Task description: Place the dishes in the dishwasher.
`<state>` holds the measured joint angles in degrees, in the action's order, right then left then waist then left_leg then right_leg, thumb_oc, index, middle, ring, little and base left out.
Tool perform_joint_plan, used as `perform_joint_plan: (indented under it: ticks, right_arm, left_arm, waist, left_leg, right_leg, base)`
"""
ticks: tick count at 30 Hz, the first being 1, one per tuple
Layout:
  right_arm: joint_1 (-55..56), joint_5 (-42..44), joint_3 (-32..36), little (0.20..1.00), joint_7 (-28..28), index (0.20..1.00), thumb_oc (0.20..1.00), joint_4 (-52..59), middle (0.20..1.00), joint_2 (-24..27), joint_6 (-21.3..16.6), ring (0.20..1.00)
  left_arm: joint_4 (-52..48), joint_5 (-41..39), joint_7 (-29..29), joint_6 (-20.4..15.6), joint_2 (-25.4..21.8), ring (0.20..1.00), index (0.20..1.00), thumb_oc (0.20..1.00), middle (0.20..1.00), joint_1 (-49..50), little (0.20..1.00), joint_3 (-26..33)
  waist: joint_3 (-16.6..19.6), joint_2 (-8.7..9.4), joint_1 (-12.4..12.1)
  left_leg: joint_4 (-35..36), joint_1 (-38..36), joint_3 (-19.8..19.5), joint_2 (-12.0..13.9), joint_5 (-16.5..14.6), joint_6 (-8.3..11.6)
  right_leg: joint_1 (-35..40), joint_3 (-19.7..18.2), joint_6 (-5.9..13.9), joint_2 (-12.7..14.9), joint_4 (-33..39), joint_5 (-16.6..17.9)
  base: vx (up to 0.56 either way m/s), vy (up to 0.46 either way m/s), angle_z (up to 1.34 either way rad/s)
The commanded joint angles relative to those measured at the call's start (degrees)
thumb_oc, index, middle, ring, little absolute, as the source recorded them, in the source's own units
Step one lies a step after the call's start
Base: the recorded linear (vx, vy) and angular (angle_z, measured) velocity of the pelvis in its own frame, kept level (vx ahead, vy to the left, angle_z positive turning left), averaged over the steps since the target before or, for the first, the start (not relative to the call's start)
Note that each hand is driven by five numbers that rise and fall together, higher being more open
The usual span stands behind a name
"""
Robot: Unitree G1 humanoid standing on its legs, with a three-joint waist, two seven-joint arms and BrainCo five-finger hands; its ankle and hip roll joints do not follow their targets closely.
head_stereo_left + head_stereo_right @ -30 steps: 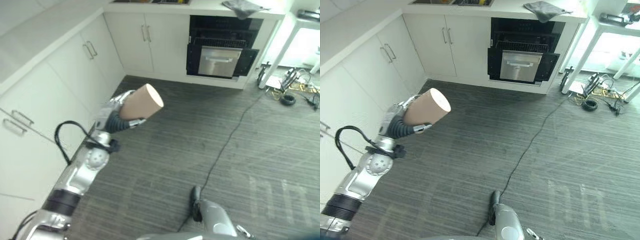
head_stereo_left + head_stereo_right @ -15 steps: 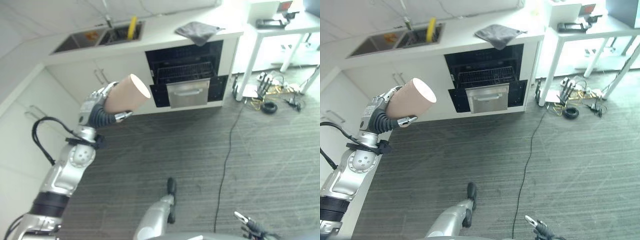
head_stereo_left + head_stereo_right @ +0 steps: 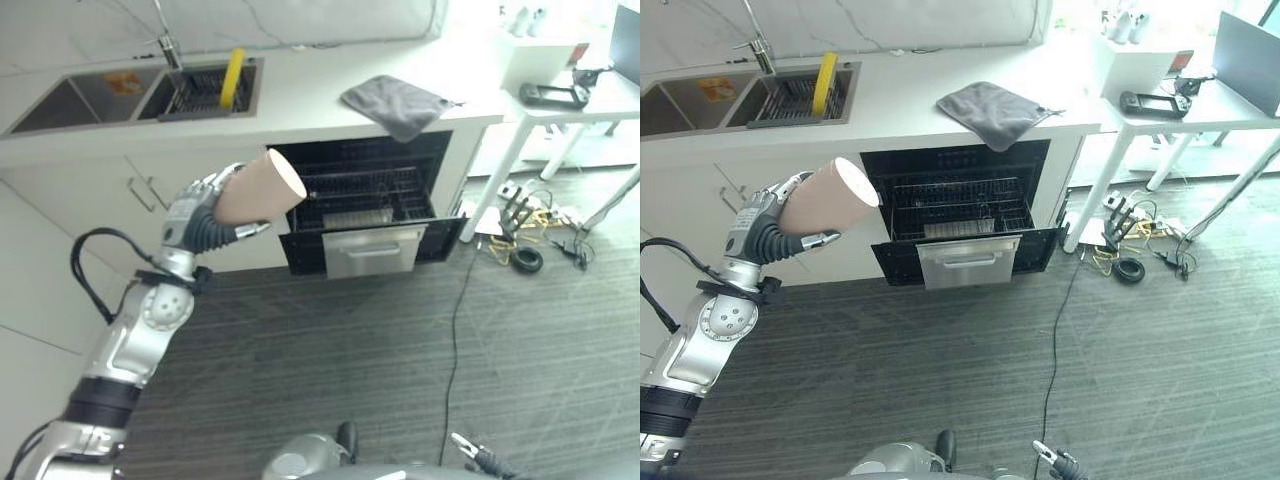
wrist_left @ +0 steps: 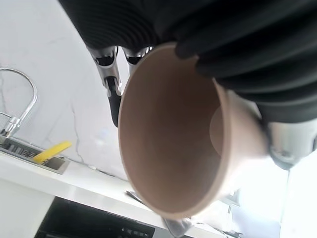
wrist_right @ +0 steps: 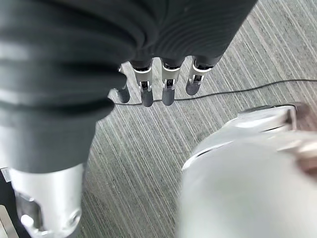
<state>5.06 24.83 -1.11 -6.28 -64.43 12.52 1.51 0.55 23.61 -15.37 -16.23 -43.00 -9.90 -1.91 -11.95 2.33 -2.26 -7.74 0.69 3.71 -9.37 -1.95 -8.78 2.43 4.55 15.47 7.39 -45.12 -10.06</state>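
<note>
A white counter (image 3: pixel 890 95) runs along the wall over grey striped flooring (image 3: pixel 1160 340), carrying a sink (image 3: pixel 680 103), a dish rack (image 3: pixel 795 95) and a grey cloth (image 3: pixel 990 108). Below it the dishwasher (image 3: pixel 960 215) stands open, its rack (image 3: pixel 945 205) showing. The left robot hand (image 3: pixel 765 225) is curled round a tan cup (image 3: pixel 830 197), empty, tilted with its base toward the dishwasher, well apart from it. The right robot hand (image 5: pixel 158 84) hangs relaxed, spread over floor.

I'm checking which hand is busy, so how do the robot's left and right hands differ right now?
The left hand is raised before the counter, while the right hand hangs low over the floor. The left hand's fingers curl round a tan cup; the right hand's fingers are relaxed and hold nothing. Both have silver fingers with dark tips.
</note>
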Motion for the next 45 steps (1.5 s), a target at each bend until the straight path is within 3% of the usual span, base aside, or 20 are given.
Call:
perform_joint_plan:
  ticks: [1,3,5,6,11,13,16,17,18,19,23,24,26,29,33,37,39,40,43,45]
  right_arm:
    - [1.44,1.01,0.25,1.000,1.21,1.000,1.000,1.31,1.000,1.70,-1.52,1.000]
    - [1.29,0.88,-0.18,1.000,0.74,1.000,1.000,1.71,1.000,2.19,-1.77,1.000]
    - [0.93,0.67,0.38,1.000,-0.25,1.000,1.000,0.94,1.000,2.29,-1.86,1.000]
    - [0.90,0.54,0.72,1.000,-0.61,1.000,1.000,0.54,1.000,2.25,-1.87,1.000]
    - [-0.29,0.61,0.23,1.000,-1.80,1.000,1.000,-2.73,1.000,2.52,-3.16,1.000]
    - [-1.34,0.50,-0.22,1.000,-1.64,1.000,1.000,-2.78,1.000,3.62,-2.25,1.000]
    - [-1.63,-2.18,-0.36,1.000,-2.20,1.000,1.000,-3.94,1.000,4.50,-1.08,1.000]
    - [-1.49,-2.76,-0.42,1.000,-1.70,1.000,1.000,-4.60,1.000,4.66,-1.11,1.000]
    - [-1.26,-2.48,-0.39,1.000,-1.49,1.000,1.000,-4.97,1.000,4.78,-1.19,1.000]
    - [-0.88,-1.65,0.11,1.000,-1.42,1.000,1.000,-5.78,1.000,5.03,-1.15,1.000]
    - [-0.98,-1.77,0.55,1.000,-0.92,1.000,1.000,-5.83,1.000,5.48,-0.69,1.000]
    - [-0.82,-0.87,0.74,1.000,-0.85,1.000,1.000,-5.34,1.000,5.91,-0.36,1.000]
    - [-0.29,-0.44,1.13,1.000,-0.54,1.000,1.000,-4.48,1.000,5.65,-0.72,1.000]
    - [0.65,2.08,1.86,1.000,-0.48,1.000,1.000,-2.74,1.000,4.69,-1.51,1.000]
    - [1.46,2.78,2.21,1.000,-0.34,1.000,1.000,-1.90,1.000,3.81,-2.77,1.000]
    - [2.90,4.35,2.72,1.000,0.19,1.000,1.000,1.60,1.000,2.22,-1.77,1.000]
    - [2.39,4.09,1.52,1.000,-0.56,1.000,1.000,1.28,1.000,2.07,-1.71,1.000]
    - [1.77,4.15,0.95,1.000,-1.24,1.000,1.000,0.70,1.000,2.13,-1.99,1.000]
    - [0.75,3.15,0.93,1.000,-1.87,1.000,1.000,-0.05,1.000,1.80,-2.01,1.000]
    - [0.54,2.02,1.35,1.000,-2.61,1.000,1.000,-0.88,1.000,1.72,-2.23,1.000]
  left_arm:
    - [-3.81,-2.53,-2.20,-1.93,-2.59,0.200,0.200,0.200,0.200,-1.78,0.200,0.82]
    - [-3.22,-1.55,-3.74,-1.96,-2.54,0.200,0.200,0.200,0.200,-2.56,0.200,0.07]
    - [-2.50,0.25,-5.80,-1.83,-2.24,0.200,0.200,0.200,0.200,-2.69,0.200,-0.67]
    - [-2.22,0.62,-6.20,-2.17,-2.21,0.200,0.200,0.200,0.200,-2.40,0.200,-0.58]
    - [-3.00,1.98,-5.52,-1.76,-0.89,0.200,0.200,0.200,0.200,-2.91,0.200,-0.89]
    - [-4.53,0.60,-5.24,-0.98,-1.35,0.200,0.200,0.200,0.200,-1.35,0.200,0.59]
    - [-4.78,-0.48,-5.55,0.04,-1.44,0.200,0.200,0.200,0.200,-1.40,0.200,1.05]
    - [-5.17,-1.12,-5.66,0.06,-1.18,0.200,0.200,0.200,0.200,-1.31,0.200,1.22]
    - [-5.23,-1.15,-5.50,-0.12,-0.94,0.200,0.200,0.200,0.200,-1.35,0.200,1.26]
    - [-5.56,-0.93,-4.84,-0.38,-0.58,0.200,0.200,0.200,0.200,-1.55,0.200,1.38]
    - [-6.36,-0.74,-5.17,0.10,-0.05,0.200,0.200,0.200,0.200,-1.16,0.200,1.51]
    - [-6.67,-0.41,-5.33,0.30,0.52,0.200,0.200,0.200,0.200,-1.14,0.200,1.62]
    - [-6.03,-0.25,-5.12,-0.33,1.22,0.200,0.200,0.200,0.200,-1.91,0.200,1.80]
    - [-6.65,0.93,-3.91,0.25,2.23,0.200,0.200,0.200,0.200,-3.15,0.200,0.62]
    - [-5.37,1.35,-4.89,-0.56,1.85,0.200,0.200,0.200,0.200,-6.16,0.200,-2.08]
    - [-3.73,0.25,-2.78,-2.41,-0.30,0.200,0.200,0.200,0.200,-9.53,0.200,-3.99]
    - [-3.26,0.54,-3.07,-2.59,-0.93,0.200,0.200,0.200,0.200,-9.34,0.200,-3.70]
    - [-3.12,0.94,-3.22,-2.43,-1.48,0.200,0.200,0.200,0.200,-9.61,0.200,-3.66]
    - [-3.06,1.20,-4.11,-2.66,-2.57,0.200,0.200,0.200,0.200,-9.05,0.200,-3.65]
    - [-3.16,1.47,-4.19,-3.44,-2.84,0.200,0.200,0.200,0.200,-8.30,0.200,-3.52]
  waist:
    - [1.14,-3.46,0.30]
    - [-0.05,-3.98,1.73]
    - [-1.56,-3.38,3.28]
    - [-1.78,-3.51,3.28]
    - [-0.17,-3.28,2.36]
    - [0.72,-3.04,1.78]
    - [0.46,-1.75,2.13]
    - [-0.06,-1.08,1.93]
    - [-0.28,-0.99,1.83]
    - [-0.39,-1.55,1.98]
    - [-0.85,-2.72,1.67]
    - [-1.01,-3.35,1.76]
    - [-0.45,-3.71,2.87]
    - [-0.40,-3.85,2.61]
    - [-0.13,-3.56,2.07]
    - [0.18,-2.37,1.51]
    - [-0.53,-2.50,1.78]
    - [-0.92,-2.20,2.24]
    - [-1.45,-1.67,2.59]
    - [-1.32,-1.87,2.76]
  left_leg:
    - [0.36,2.43,2.24,3.82,-1.83,3.03]
    - [2.23,-0.90,0.78,4.51,-2.00,3.72]
    - [3.86,-4.88,0.12,4.59,-4.33,3.90]
    - [4.49,-5.76,0.40,5.11,-4.66,4.03]
    - [4.70,-5.80,2.30,7.94,-3.83,6.58]
    - [0.70,-4.13,1.76,10.13,-3.70,8.32]
    - [-10.78,0.14,2.54,11.43,-6.43,7.88]
    - [-20.78,5.43,3.41,11.74,-5.06,7.95]
    - [-22.50,7.11,3.94,12.30,-3.77,8.17]
    - [-20.35,8.55,4.73,14.21,-1.26,9.11]
    - [-8.61,7.10,3.05,16.09,6.14,11.67]
    - [-2.60,7.05,3.09,18.23,10.18,12.68]
    - [3.08,5.22,7.54,19.99,8.10,13.11]
    - [2.56,3.62,7.46,17.57,5.08,11.71]
    - [1.60,4.43,6.30,14.27,3.44,10.46]
    - [3.97,2.60,7.92,8.47,-0.02,5.91]
    - [5.73,-0.36,7.90,8.86,-0.16,6.27]
    - [6.47,-1.53,7.90,9.11,-0.19,6.51]
    - [7.85,-3.73,8.95,9.36,-1.52,6.18]
    - [8.50,-5.02,9.92,10.24,-2.14,6.09]
  right_leg:
    - [-3.51,7.06,-6.60,-2.25,13.31,7.72]
    - [-5.71,6.77,-7.00,-1.80,20.22,7.53]
    - [-9.41,5.03,-5.02,0.65,29.91,15.22]
    - [-9.61,5.03,-4.82,0.86,30.58,15.24]
    - [-4.20,8.46,-5.98,-0.56,36.99,9.95]
    - [-0.82,8.13,-8.39,-2.77,37.91,6.77]
    - [0.03,7.23,-11.19,-4.11,35.83,4.00]
    - [0.95,7.52,-12.54,-4.44,35.63,3.66]
    - [1.46,7.74,-12.93,-4.76,35.66,3.55]
    - [2.10,8.51,-13.29,-5.98,35.90,3.17]
    - [3.96,9.22,-13.30,-6.66,36.90,2.32]
    - [4.63,10.08,-13.15,-6.23,36.90,1.82]
    - [4.96,12.63,-12.20,-4.13,35.25,0.35]
    - [4.71,12.97,-10.72,-0.81,30.72,-1.16]
    - [4.59,11.88,-9.30,0.69,27.42,-1.96]
    - [-0.31,11.51,-6.13,2.73,15.04,5.45]
    - [-2.42,12.26,-6.34,2.04,22.21,6.41]
    - [-3.48,11.89,-5.67,2.50,29.70,10.04]
    - [-6.11,11.09,-3.40,4.42,35.63,17.25]
    - [-6.90,11.16,-2.98,4.33,35.80,17.09]
  base:
    - [0.01,-0.024,-0.30]
    - [0.03,-0.116,-0.27]
    - [0.12,-0.191,0.15]
    - [0.14,-0.186,0.37]
    - [0.12,-0.280,0.30]
    - [0.19,-0.446,0.37]
    - [0.12,-0.291,0.15]
    - [0.08,-0.162,0.14]
    - [0.15,-0.136,0.12]
    - [0.16,-0.018,0.11]
    - [0.20,0.162,0.29]
    - [0.22,0.294,0.05]
    - [0.31,0.422,0.06]
    - [0.27,0.549,0.13]
    - [0.19,0.366,0.03]
    - [0.16,0.369,0.40]
    - [0.08,-0.061,-0.21]
    - [0.03,-0.210,-0.28]
    - [0.08,-0.225,0.01]
    - [0.12,-0.254,0.11]
